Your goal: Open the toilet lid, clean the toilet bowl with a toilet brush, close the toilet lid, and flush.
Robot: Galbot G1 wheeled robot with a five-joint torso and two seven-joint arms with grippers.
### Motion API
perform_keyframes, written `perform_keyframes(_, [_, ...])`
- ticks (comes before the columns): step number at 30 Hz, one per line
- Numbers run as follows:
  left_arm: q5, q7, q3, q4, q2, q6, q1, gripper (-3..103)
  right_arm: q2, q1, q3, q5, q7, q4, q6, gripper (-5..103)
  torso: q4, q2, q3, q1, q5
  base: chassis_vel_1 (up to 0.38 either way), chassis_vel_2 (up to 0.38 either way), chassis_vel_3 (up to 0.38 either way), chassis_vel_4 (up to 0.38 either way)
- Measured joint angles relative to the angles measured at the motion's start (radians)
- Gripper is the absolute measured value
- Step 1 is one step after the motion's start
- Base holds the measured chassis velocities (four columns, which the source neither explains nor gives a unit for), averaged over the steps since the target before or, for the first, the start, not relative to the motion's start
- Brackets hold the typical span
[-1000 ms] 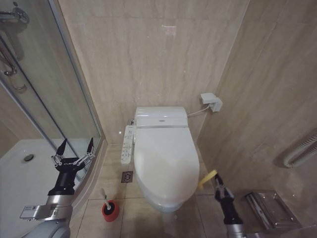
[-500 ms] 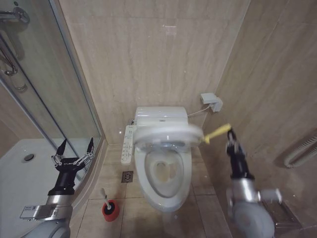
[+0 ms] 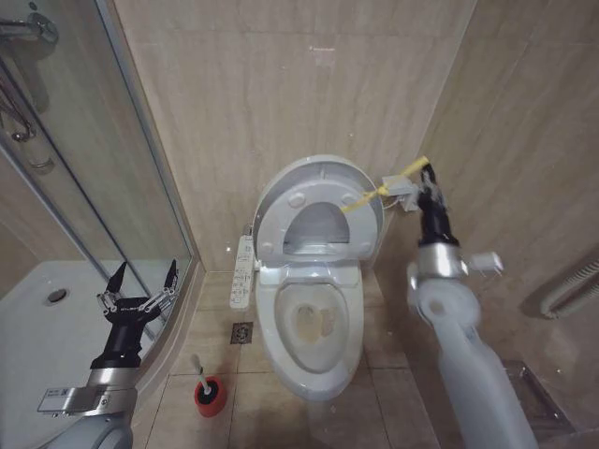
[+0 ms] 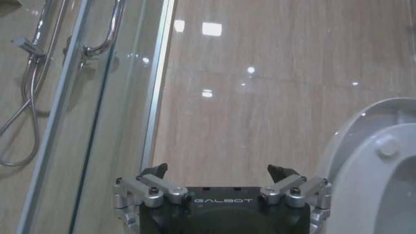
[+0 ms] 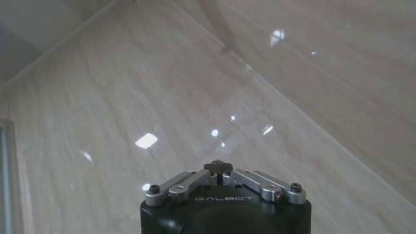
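Head view: since half a second ago the lid (image 3: pixel 314 201) has swung from partly raised above the bowl to nearly upright against the wall, its glossy white oval underside facing me, with the seat ring (image 3: pixel 316 226) raised along with it. My right gripper (image 3: pixel 428 176) has risen with it and is now high beside the wall socket box (image 3: pixel 401 191), fingers pinched together on the yellow strap (image 3: pixel 384 190), which stretches taut from the lid's edge to the gripper. In the right wrist view the fingers (image 5: pixel 217 167) meet at a closed point against glossy beige tile.

The bowl (image 3: pixel 314 323) lies open below, smooth white ceramic, elongated, with brownish staining inside.

My left gripper (image 3: pixel 140 281) has not moved; it hovers by the glass shower door (image 3: pixel 103 178), its dark fingers spread wide with nothing between them. The brush (image 3: pixel 197 370), thin white handle up, stands in its red cup (image 3: pixel 210 397) on the tiled floor left of the bowl.
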Motion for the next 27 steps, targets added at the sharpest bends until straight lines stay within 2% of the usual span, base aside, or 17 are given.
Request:
perform_keyframes(1, [0.0, 0.0, 0.0, 0.0, 0.0, 0.0, 0.0, 100, 0.0, 0.0, 0.0, 0.0, 0.0, 0.0, 0.0, 0, 0.0, 0.0, 0.0, 0.0, 0.0, 0.0, 0.0, 0.0, 0.0])
perform_keyframes(4, [0.0, 0.0, 0.0, 0.0, 0.0, 0.0, 0.0, 100, 0.027, 0.172, -0.068, -0.07, -0.015, -0.194, 0.034, 0, 0.0001, 0.0, 0.0, 0.0, 0.0, 0.0, 0.0, 0.0, 0.0])
perform_keyframes(8, [0.0, 0.0, 0.0, 0.0, 0.0, 0.0, 0.0, 100, 0.044, 0.259, -0.11, -0.127, -0.027, -0.321, 0.06, 0, 0.0, 0.0, 0.0, 0.0, -0.0002, 0.0, 0.0, 0.0, 0.0])
perform_keyframes(11, [0.0, 0.0, 0.0, 0.0, 0.0, 0.0, 0.0, 100, 0.065, 0.344, -0.144, -0.216, -0.046, -0.467, 0.1, 0, 0.0002, 0.0, 0.0, 0.0, -0.0002, 0.0, 0.0, 0.0, 0.0])
perform_keyframes(12, [0.0, 0.0, 0.0, 0.0, 0.0, 0.0, 0.0, 100, 0.077, 0.391, -0.146, -0.305, -0.057, -0.556, 0.144, 0, 0.0001, 0.0, 0.0, 0.0, 0.0, 0.0, 0.0, 0.0, 0.0])
perform_keyframes(14, [0.0, 0.0, 0.0, 0.0, 0.0, 0.0, 0.0, 100, 0.081, 0.405, -0.145, -0.332, -0.06, -0.58, 0.158, 0, 0.0006, 0.0, 0.0, 0.0, -0.0001, 0.0, 0.0, 0.0, 0.0])
perform_keyframes(16, [0.0, 0.0, 0.0, 0.0, 0.0, 0.0, 0.0, 100, 0.09, 0.44, -0.142, -0.418, -0.054, -0.633, 0.179, 0, 0.0006, 0.0, 0.0, 0.0, 0.0, 0.0, 0.0, 0.0, 0.0])
perform_keyframes(17, [0.0, 0.0, 0.0, 0.0, 0.0, 0.0, 0.0, 100, 0.09, 0.44, -0.142, -0.418, -0.054, -0.633, 0.179, 0, 0.0006, 0.0, 0.0, 0.0, 0.0, 0.0, 0.0, 0.0, 0.0])
perform_keyframes(20, [0.0, 0.0, 0.0, 0.0, 0.0, 0.0, 0.0, 100, 0.089, 0.466, -0.137, -0.547, -0.006, -0.665, 0.18, 0, 0.0007, 0.0, 0.0, 0.0, 0.0001, 0.0, 0.0, 0.0, 0.0])
perform_keyframes(21, [0.0, 0.0, 0.0, 0.0, 0.0, 0.0, 0.0, 100, 0.089, 0.466, -0.137, -0.547, -0.006, -0.665, 0.18, 0, 0.0007, 0.0, 0.0, 0.0, 0.0001, 0.0, 0.0, 0.0, 0.0])
perform_keyframes(23, [0.0, 0.0, 0.0, 0.0, 0.0, 0.0, 0.0, 100, 0.071, 0.469, -0.14, -0.646, 0.046, -0.665, 0.134, 0, 0.0008, 0.0, 0.0, 0.0, 0.0, 0.0, 0.0, 0.0, 0.0])
perform_keyframes(27, [0.0, 0.0, 0.0, 0.0, 0.0, 0.0, 0.0, 100, 0.05, 0.455, -0.149, -0.668, 0.066, -0.646, 0.097, 0, 0.0006, 0.0, 0.0, 0.0, 0.0002, 0.0, 0.0, 0.0, 0.0])
